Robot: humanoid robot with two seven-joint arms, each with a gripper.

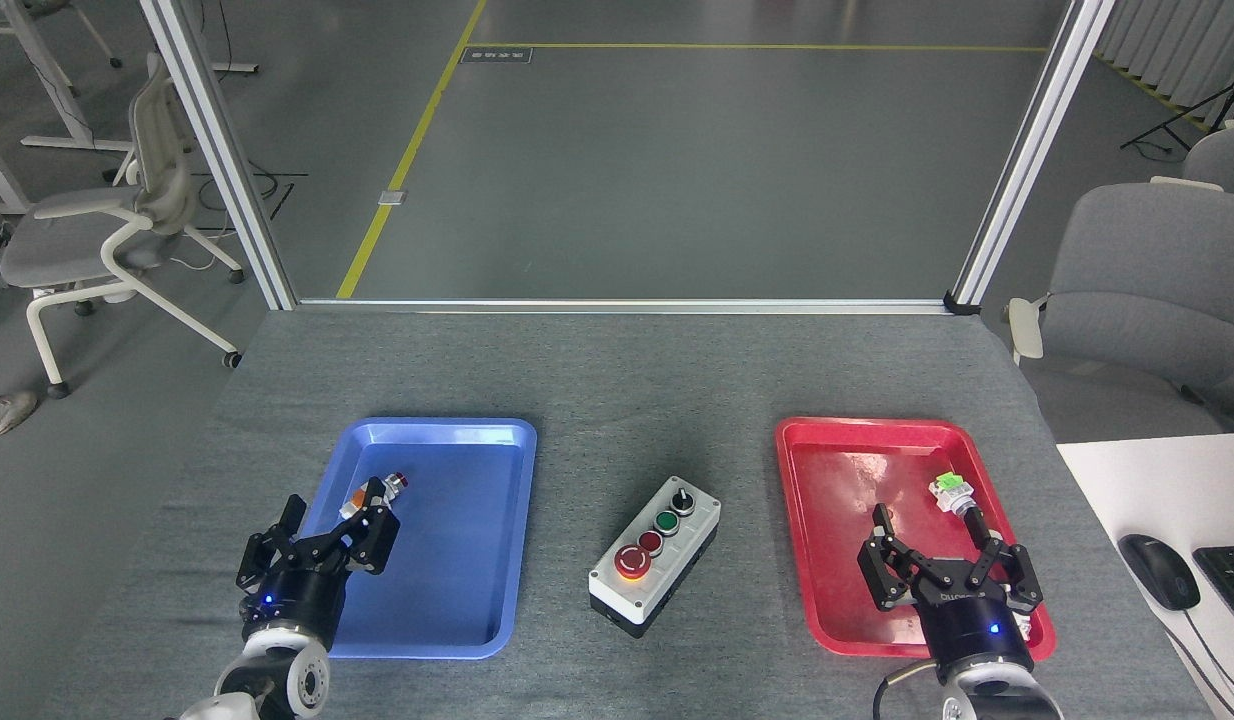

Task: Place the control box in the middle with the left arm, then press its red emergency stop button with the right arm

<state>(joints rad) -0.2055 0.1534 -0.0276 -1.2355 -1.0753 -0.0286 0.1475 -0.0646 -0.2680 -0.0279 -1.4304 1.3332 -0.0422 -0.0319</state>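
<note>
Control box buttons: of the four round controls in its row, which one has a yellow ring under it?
The red emergency stop button, the largest control, at the near-left end of the control box. The others lack a ring.

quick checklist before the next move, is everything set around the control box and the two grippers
1. Control box between the blue tray and the red tray, flat on the table: ok.
2. Red emergency stop button uncovered, nothing over it: ok.
3. Whether that button is pressed in: cannot tell.
4. Right gripper lined up over the box: not ok, it hovers over the red tray with fingers spread, apart from the box.
5. Left gripper clear of the box: ok, it sits at the blue tray's near left edge; its fingers are open, with the small orange-and-white part just past them.
6. Green part close to the right gripper's fingertip: touching or not, cannot tell.
</note>
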